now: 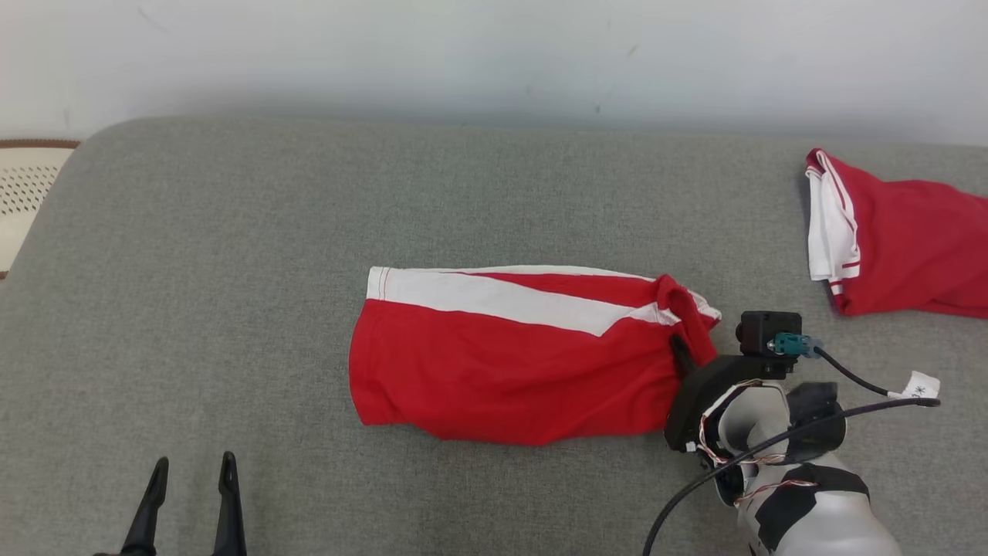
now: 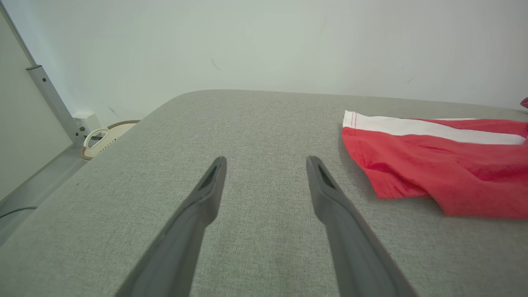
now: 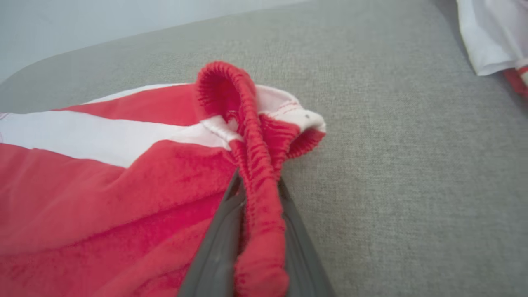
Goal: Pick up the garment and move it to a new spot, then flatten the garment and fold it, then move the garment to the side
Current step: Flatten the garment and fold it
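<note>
We judge the red-and-white cloth shorts (image 1: 509, 363), centre frame, light and limp; our right gripper (image 3: 259, 185) pinches their elastic waistband (image 3: 251, 144); left gripper (image 1: 193, 465), lower left, gapes.

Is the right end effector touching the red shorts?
Touching. The right wrist view shows the right end effector with both fingers pinching the elastic waistband of the red shorts between them.

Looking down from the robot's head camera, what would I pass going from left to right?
A pale perforated object at the edge → left gripper, open → red-and-white shorts → right gripper pinching their waistband → second red-and-white garment.
</note>
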